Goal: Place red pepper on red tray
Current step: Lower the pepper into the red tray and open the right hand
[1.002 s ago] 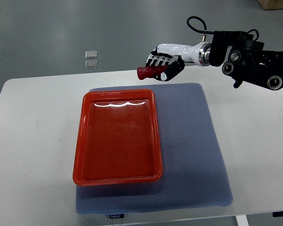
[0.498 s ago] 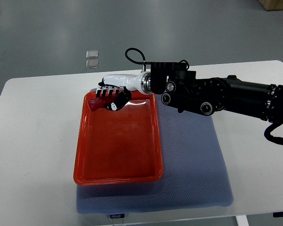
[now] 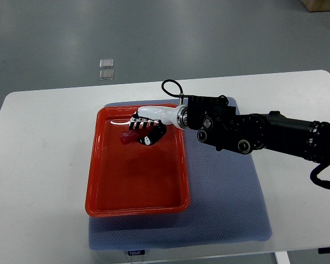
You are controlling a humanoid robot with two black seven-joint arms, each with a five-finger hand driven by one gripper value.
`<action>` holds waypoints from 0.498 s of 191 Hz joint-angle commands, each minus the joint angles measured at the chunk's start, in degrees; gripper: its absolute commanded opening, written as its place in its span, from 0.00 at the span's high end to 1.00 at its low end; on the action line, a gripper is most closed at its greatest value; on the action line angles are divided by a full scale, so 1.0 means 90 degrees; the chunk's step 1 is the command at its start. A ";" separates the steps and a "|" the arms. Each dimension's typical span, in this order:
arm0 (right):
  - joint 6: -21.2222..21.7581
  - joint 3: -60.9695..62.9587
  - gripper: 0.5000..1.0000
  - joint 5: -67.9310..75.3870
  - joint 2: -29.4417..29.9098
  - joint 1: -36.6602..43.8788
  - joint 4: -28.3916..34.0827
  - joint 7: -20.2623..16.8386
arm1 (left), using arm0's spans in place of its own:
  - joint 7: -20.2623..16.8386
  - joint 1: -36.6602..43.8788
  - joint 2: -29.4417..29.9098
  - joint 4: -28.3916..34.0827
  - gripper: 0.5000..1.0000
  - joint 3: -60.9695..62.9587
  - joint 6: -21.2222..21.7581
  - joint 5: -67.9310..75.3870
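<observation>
The red tray (image 3: 137, 181) lies on a blue-grey mat on the white table. My right hand (image 3: 144, 131) reaches in from the right over the tray's upper part. Its fingers are curled around the red pepper (image 3: 127, 137), whose end sticks out to the left of the hand. The pepper is low over the tray's floor or resting on it; I cannot tell which. The black right arm (image 3: 253, 132) stretches across the mat. The left arm does not show.
The blue-grey mat (image 3: 225, 192) covers the middle of the white table (image 3: 38, 165). Two small clear squares (image 3: 106, 69) lie on the grey floor beyond the table's far edge.
My right hand carried the pepper from beyond the tray's far right corner to over the tray's upper left, then shifted a little right and down toward the tray floor.
</observation>
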 commanded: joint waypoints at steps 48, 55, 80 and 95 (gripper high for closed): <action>-0.0159 0.0010 0.72 0.0008 0.0000 -0.0216 0.0000 0.0082 | 0.0000 0.0000 0.0000 0.0030 0.00 -0.0010 0.0008 -0.0011; -0.0159 0.0010 0.72 0.0008 0.0000 -0.0236 0.0000 0.0082 | 0.0000 0.0000 0.0000 0.0030 0.00 -0.0010 0.0008 -0.0011; -0.0159 0.0010 0.72 0.0008 0.0000 -0.0265 0.0000 0.0121 | 0.0000 0.0000 0.0000 0.0030 0.00 -0.0010 0.0008 -0.0011; -0.0159 0.0010 0.72 0.0008 0.0000 -0.0284 0.0000 0.0121 | 0.0000 0.0000 0.0000 0.0030 0.00 -0.0010 0.0008 -0.0011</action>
